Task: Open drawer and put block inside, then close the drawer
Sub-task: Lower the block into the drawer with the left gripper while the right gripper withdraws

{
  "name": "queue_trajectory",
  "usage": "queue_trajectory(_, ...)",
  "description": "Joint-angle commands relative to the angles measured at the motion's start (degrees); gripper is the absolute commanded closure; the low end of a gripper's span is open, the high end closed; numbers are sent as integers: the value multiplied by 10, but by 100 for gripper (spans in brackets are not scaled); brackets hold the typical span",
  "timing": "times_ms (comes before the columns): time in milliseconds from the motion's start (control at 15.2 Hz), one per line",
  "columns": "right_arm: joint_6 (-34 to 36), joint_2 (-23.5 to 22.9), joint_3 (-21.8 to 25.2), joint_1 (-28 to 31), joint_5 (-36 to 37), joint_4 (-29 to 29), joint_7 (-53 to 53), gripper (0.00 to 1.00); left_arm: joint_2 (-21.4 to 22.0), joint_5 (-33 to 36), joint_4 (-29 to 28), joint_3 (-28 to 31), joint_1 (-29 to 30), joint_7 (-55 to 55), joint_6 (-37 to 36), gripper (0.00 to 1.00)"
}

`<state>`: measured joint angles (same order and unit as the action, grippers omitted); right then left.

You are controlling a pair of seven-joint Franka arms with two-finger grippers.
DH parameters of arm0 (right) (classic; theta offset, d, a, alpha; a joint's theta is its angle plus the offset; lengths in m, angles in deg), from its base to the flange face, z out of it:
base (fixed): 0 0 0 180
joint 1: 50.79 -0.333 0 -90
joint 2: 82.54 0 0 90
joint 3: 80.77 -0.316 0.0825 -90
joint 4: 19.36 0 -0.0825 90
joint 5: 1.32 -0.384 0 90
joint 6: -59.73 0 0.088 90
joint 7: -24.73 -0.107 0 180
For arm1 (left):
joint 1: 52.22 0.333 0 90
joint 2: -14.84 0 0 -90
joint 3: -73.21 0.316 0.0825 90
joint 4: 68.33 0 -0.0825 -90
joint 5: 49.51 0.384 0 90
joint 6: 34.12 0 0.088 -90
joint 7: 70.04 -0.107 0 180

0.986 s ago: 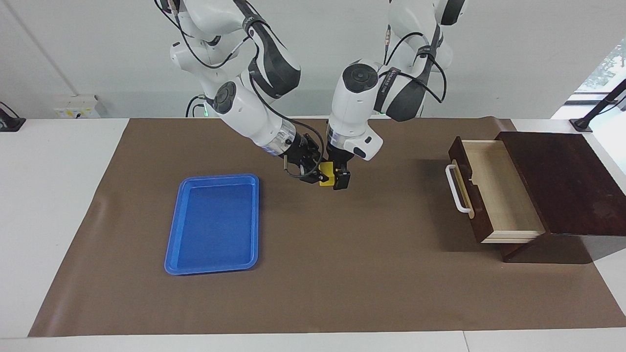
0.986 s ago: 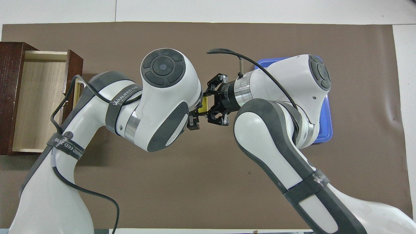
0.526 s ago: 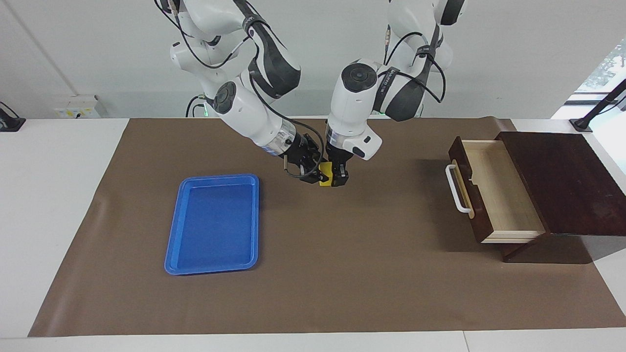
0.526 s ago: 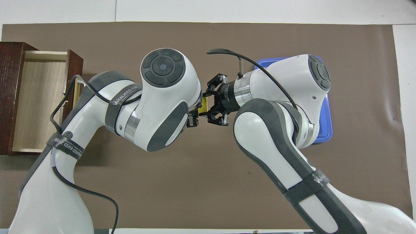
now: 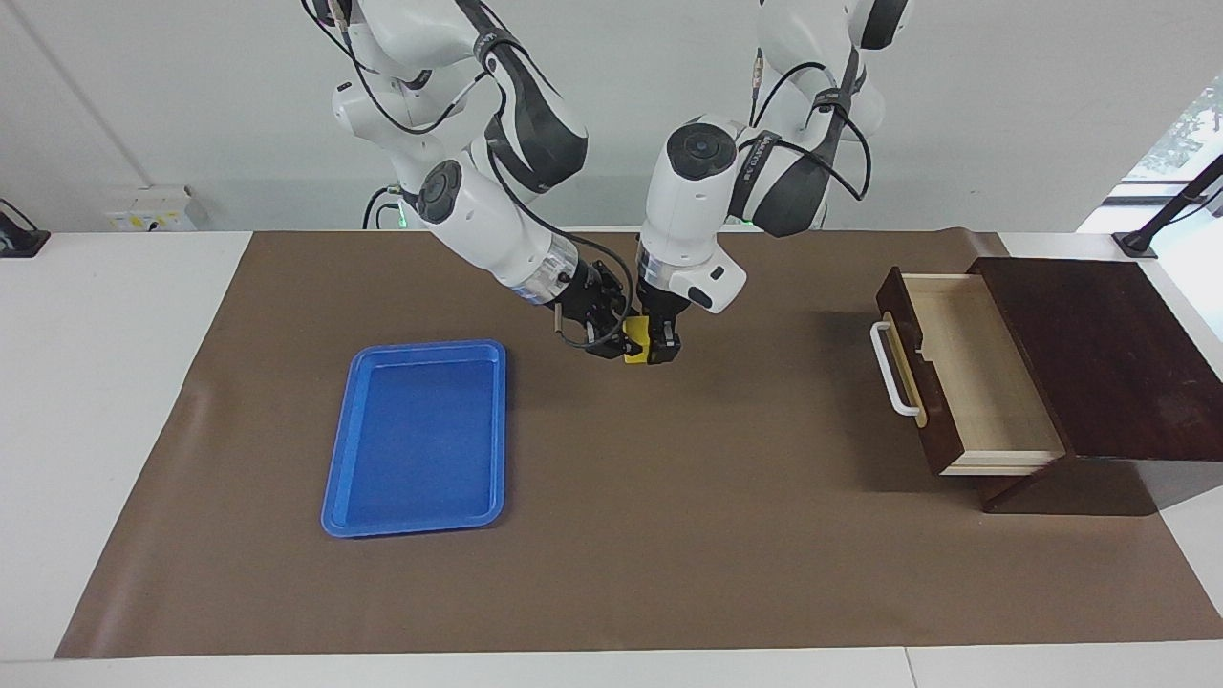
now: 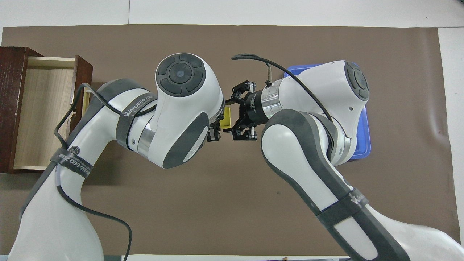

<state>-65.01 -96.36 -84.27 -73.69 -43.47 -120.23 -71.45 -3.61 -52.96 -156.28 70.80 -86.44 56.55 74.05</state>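
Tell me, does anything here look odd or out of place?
Nothing is spilled or damaged. The oddest sight: both grippers meet on one yellow block in mid-air, the left gripper shut on it, the right gripper beside it. The drawer stands open; the blue tray lies flat.

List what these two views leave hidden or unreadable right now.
- Overhead view: the left arm's wrist covers the left hand and most of the yellow block.
- Overhead view: the right arm covers most of the blue tray.
- Facing view: whether the right hand grips or merely touches the block is too small to read.
- Both views: the drawer's rear end lies inside its box.
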Motion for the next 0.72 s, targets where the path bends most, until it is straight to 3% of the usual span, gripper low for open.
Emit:
queue_trajectory(0,9,0,-1,7,-16,6,-8,0,22,5,9,9,24,-45,-52,100)
queue_trajectory(263,27,4,7,15,-9,9,-7,0,76,1,2,9,105,-167,-123,100)
queue_trajectory(460,70,6,8,61,15,24,18,0,119,1,-8,9,207,-259,-147,100)
queue_trajectory(657,126,21,8,105,73,32,99,0,123,2,-13,9,305,-354,-145,100)
